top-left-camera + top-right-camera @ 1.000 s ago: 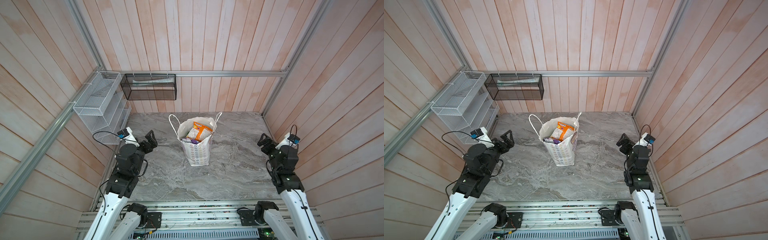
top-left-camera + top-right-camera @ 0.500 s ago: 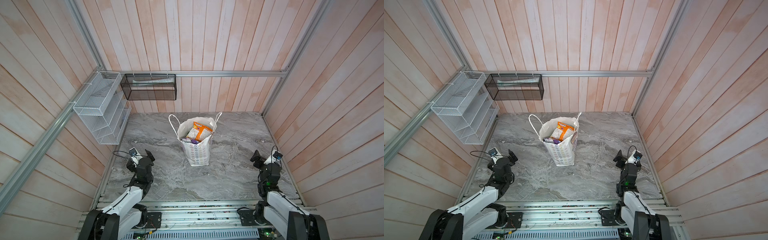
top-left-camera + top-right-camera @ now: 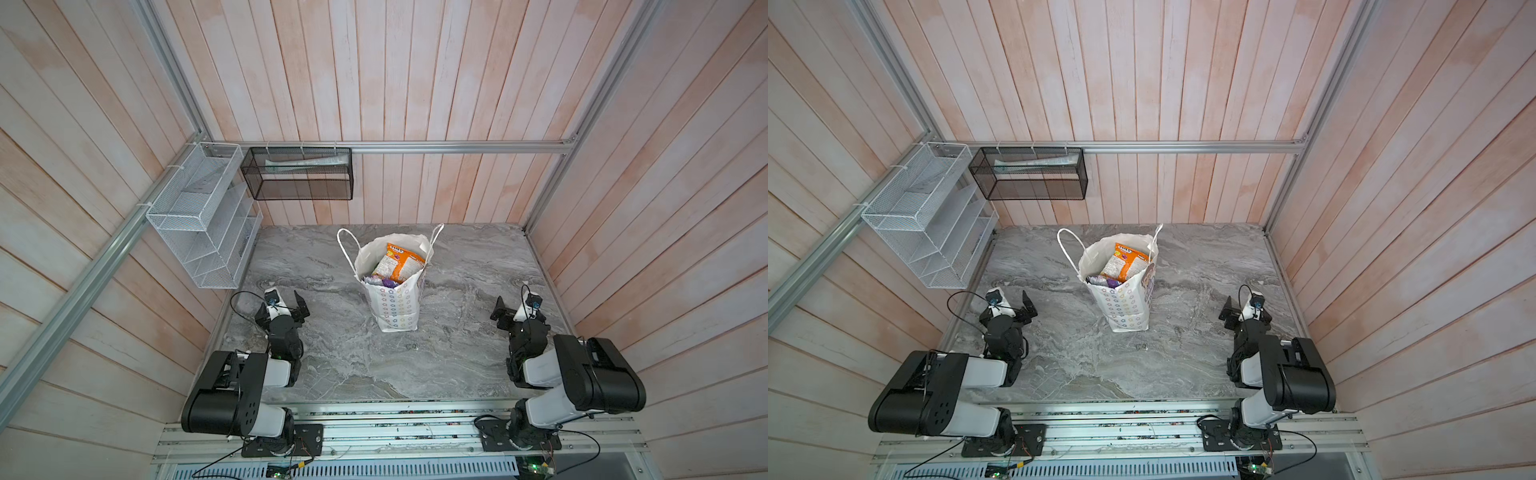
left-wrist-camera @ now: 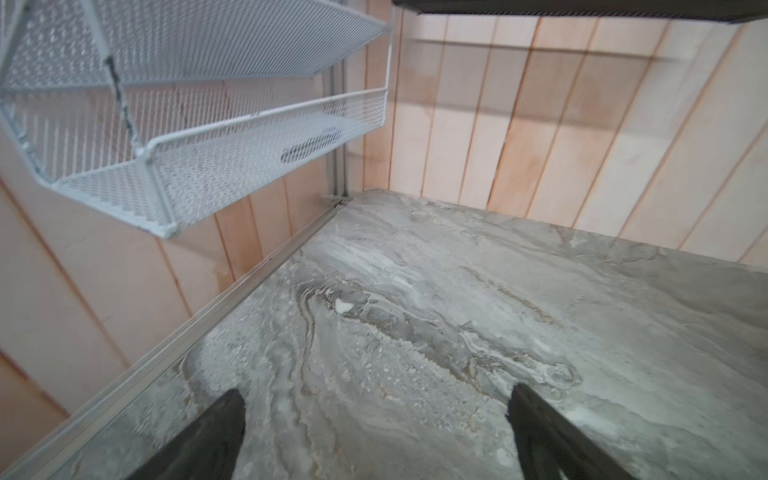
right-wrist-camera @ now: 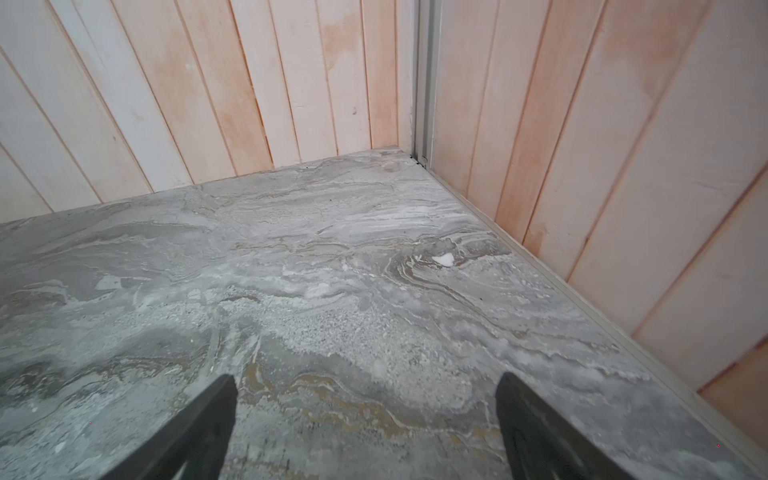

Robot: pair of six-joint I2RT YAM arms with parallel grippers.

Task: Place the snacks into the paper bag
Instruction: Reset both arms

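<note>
Two mesh holders hang on the walls at my far left: a white wire rack [image 3: 199,216] and, round the corner from it, a black mesh basket [image 3: 297,174]. Neither has any part in this job. Below the rack the left gripper [image 4: 374,395] sits low over the marble table [image 3: 457,353]. The left wrist view shows its jaws spread wide with only bare stone between them.

In the middle, the paper bag [image 3: 395,303] stands upright, well apart from both arms, its mouth gaping and its cord handles [image 3: 343,249] splayed to either side. The snacks [image 3: 395,270] are inside it: an orange pouch [image 3: 405,259] leans toward the bag's far wall, and a purple pouch [image 3: 388,282] is tucked lower at the near side. Neither top view shows a pouch lying loose on the table, so I'd judge the packing done or all but done.

Those pouches look light, glossy and slick. A pinch on a flat sealed edge should hold better than a squeeze on the puffy middle. The bag is thin paper, light and easily tipped or crumpled, so the cords or a gentle hold on the rim would be safest.

Far right, the right gripper [image 5: 365,380] likewise hangs over bare table, jaws agape, holding nothing.
</note>
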